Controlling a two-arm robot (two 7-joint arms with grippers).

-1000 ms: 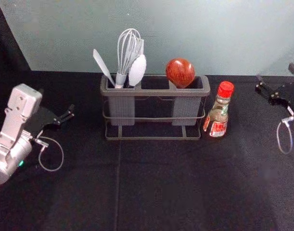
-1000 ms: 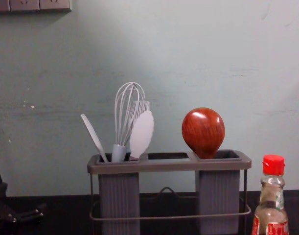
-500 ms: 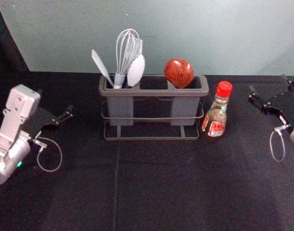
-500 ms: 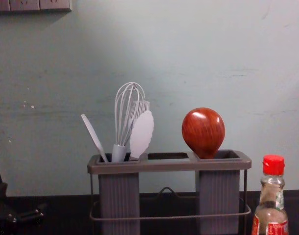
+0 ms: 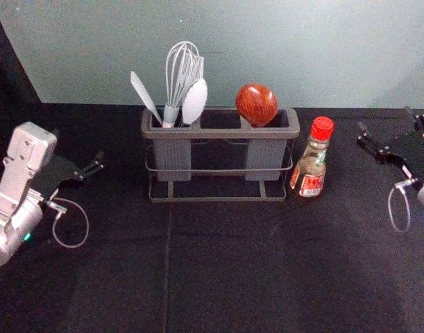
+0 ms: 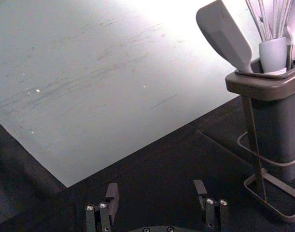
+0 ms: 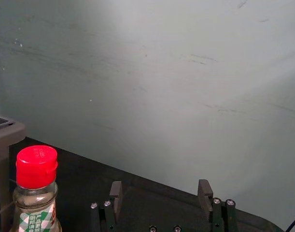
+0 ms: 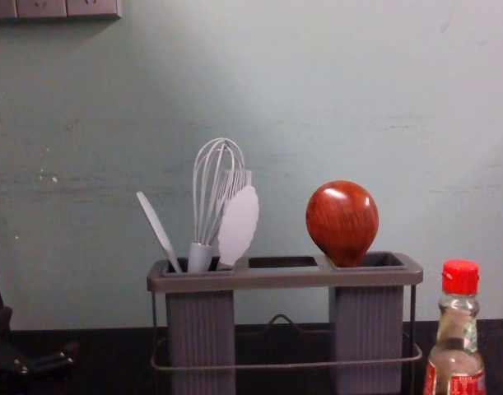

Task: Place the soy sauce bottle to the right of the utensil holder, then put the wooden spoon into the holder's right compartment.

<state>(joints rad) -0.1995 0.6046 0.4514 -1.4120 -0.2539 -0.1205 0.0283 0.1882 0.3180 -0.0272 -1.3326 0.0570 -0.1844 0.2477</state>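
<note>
Though near the wide right claw (image 5: 386, 119), soy sauce bottle (image 5: 311, 166) apart on its left, wide left claw (image 5: 78, 145) left of holder (image 5: 221, 133)

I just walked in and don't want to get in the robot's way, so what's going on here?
Neither arm is handling anything right now. The left gripper is open and empty, left of the utensil holder; the right gripper, also open and empty, is out beyond the soy sauce bottle. The bottle stands upright just right of the holder, and the wooden spoon is in the right compartment, bowl up. Both parts of the job look done.
</note>
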